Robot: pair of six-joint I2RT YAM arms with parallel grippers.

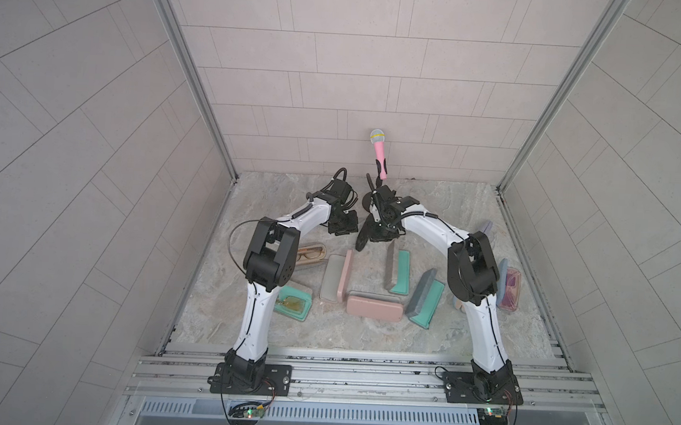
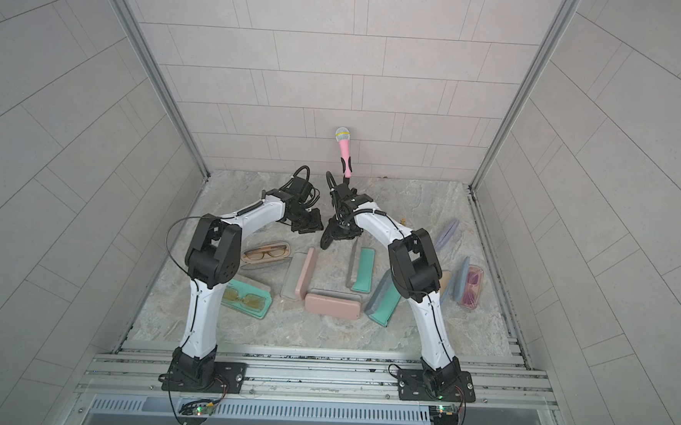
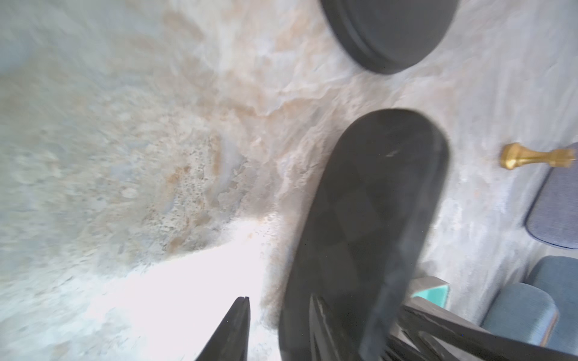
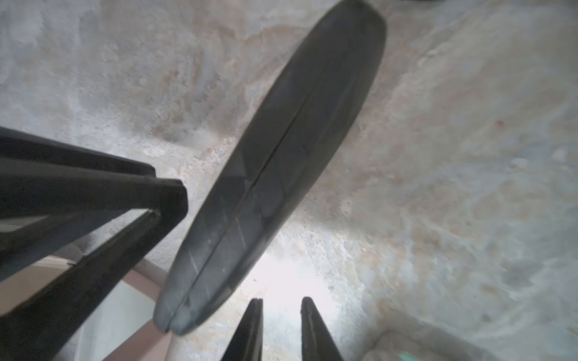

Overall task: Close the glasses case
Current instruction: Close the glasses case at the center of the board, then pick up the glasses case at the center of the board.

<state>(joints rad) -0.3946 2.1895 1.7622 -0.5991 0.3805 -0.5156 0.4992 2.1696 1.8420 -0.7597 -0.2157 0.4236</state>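
The black glasses case (image 1: 363, 235) sits at the back middle of the table, between my two grippers. Its two halves are together, with only a thin seam showing along its edge (image 4: 275, 175). My left gripper (image 3: 278, 309) is open beside it. One of its fingers (image 3: 317, 315) shows in front of the case (image 3: 369, 218), and the other stands clear with bare table between. My right gripper (image 4: 281, 304) is open by a narrow gap with nothing in it, just off the case's near end. In both top views the left gripper (image 1: 342, 223) and right gripper (image 1: 378, 231) face each other.
A pink microphone (image 1: 378, 153) stands on a round black base (image 3: 387, 31) just behind. Several open cases in pink, teal and grey lie in front, some with glasses inside (image 1: 310, 255). An open pink case (image 1: 374, 308) lies nearer the front. A small gold piece (image 3: 531, 157) lies to the right.
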